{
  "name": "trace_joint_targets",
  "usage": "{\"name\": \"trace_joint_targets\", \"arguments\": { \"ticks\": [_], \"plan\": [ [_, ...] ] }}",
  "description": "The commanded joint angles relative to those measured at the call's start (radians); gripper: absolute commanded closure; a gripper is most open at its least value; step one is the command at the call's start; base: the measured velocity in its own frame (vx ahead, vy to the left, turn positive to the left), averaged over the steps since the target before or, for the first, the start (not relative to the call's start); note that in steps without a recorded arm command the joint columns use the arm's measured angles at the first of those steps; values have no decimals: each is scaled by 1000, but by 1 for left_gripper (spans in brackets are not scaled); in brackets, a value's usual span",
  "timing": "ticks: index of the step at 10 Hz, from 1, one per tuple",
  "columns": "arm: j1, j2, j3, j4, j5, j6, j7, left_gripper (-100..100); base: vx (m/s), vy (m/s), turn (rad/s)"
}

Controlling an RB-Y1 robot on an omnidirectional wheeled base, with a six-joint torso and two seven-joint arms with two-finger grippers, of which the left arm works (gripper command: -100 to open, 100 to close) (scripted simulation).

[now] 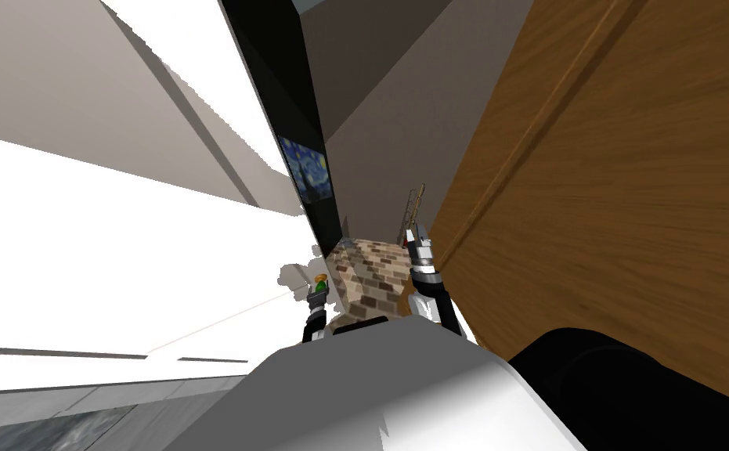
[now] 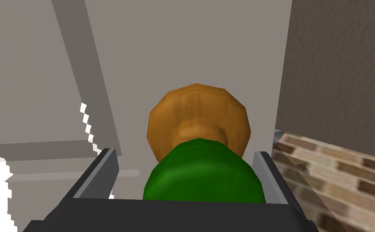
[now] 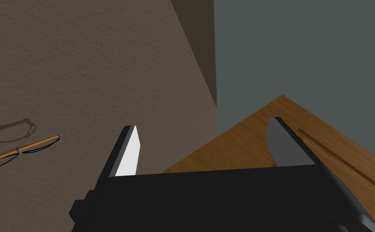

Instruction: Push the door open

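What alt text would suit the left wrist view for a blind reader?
The left pincer holds a green object with a rounded orange-brown top, facing a pale grey wall, with brick floor nearby.

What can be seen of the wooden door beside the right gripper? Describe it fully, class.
The door is a large flat brown panel with clear wood grain and a straight groove running along its face. It stands on my right, bordering the brick floor. The right gripper, fingers open, is close by its edge; whether they touch cannot be told.
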Motion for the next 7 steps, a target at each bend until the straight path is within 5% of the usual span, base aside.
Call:
{"name": "trace_joint_targets", "arguments": {
  "ticks": [1,5,6,7],
  "plan": [
    [-17,-4,29,18,11,-25,-2,100,187,-34,80],
    [-26,-57,68,29,27,-34,-21,100,193,-46,75],
    [-20,-53,57,29,22,-28,-19,100,86,-20,20],
    [-22,-25,75,27,32,-31,-24,100,110,-14,10]
  ]
}}
